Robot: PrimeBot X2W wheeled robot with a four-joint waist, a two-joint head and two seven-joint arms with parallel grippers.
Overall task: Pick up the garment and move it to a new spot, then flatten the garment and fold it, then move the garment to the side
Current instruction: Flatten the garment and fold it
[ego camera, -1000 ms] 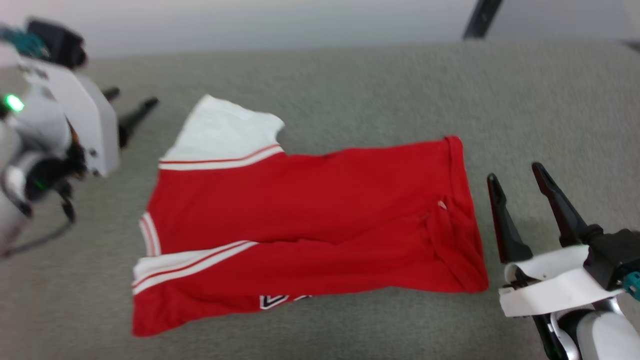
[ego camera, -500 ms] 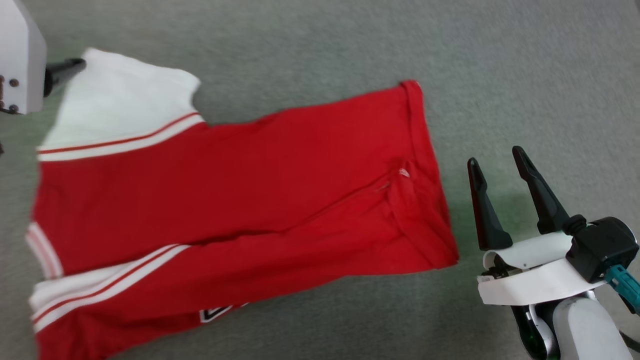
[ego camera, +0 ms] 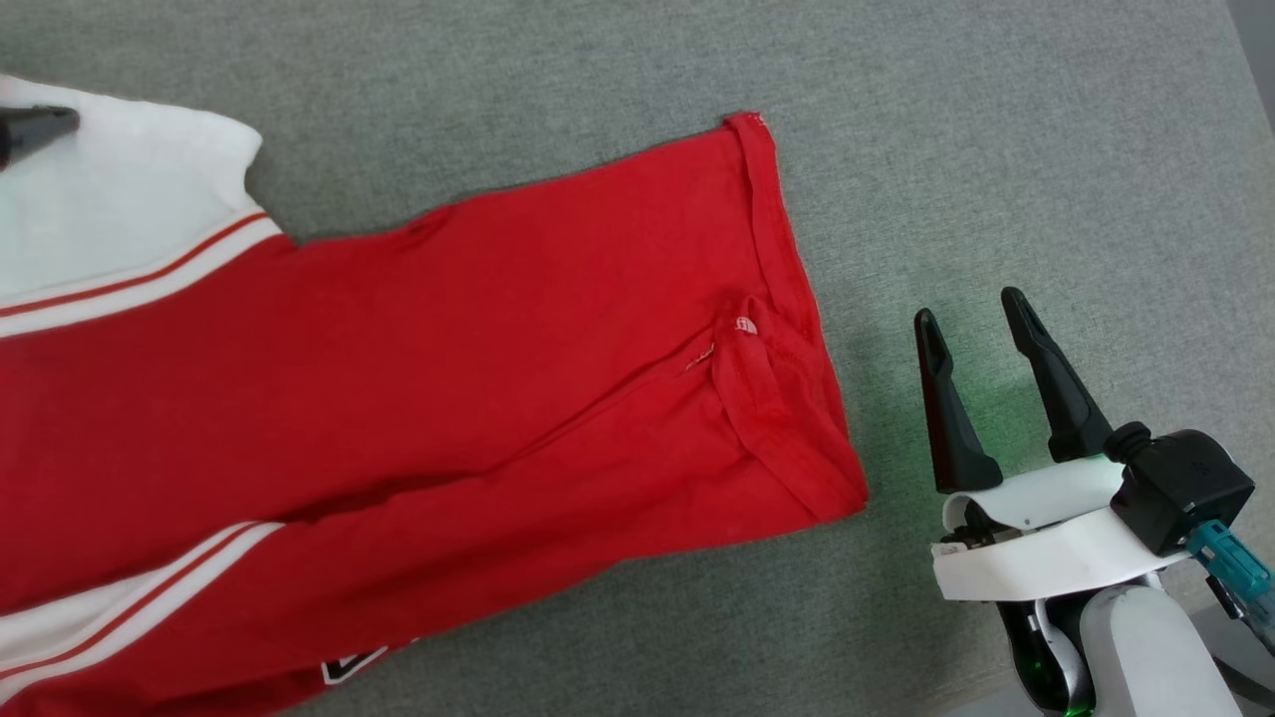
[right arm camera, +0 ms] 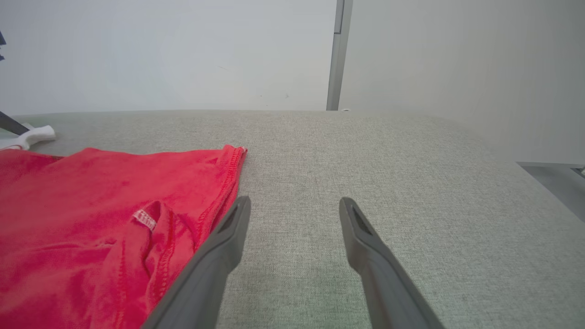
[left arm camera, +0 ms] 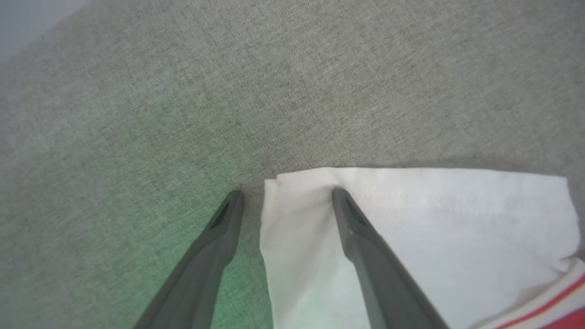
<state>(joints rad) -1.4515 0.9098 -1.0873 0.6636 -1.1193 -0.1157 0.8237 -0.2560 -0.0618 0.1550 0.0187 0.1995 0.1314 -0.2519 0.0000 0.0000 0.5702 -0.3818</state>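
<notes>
garment [ego camera: 448, 349] lying part-folded on grey surface [ego camera: 996, 119], white sleeve [left arm camera: 411, 219] at far left, red hem [ego camera: 787, 299] at right. both claws released and empty: left gripper [left arm camera: 285, 194] straddling the sleeve's corner, one finger over cloth and one over bare surface; right gripper [ego camera: 968, 304] just beside the hem, apart from it. for a clean fold, probably best to bring the right claw onto the hem corner, pinch both ends low, then lift evenly to avoid dragging wrinkles.

Even bright light; soft shadows; green glow near fingers [left arm camera: 219, 237].
</notes>
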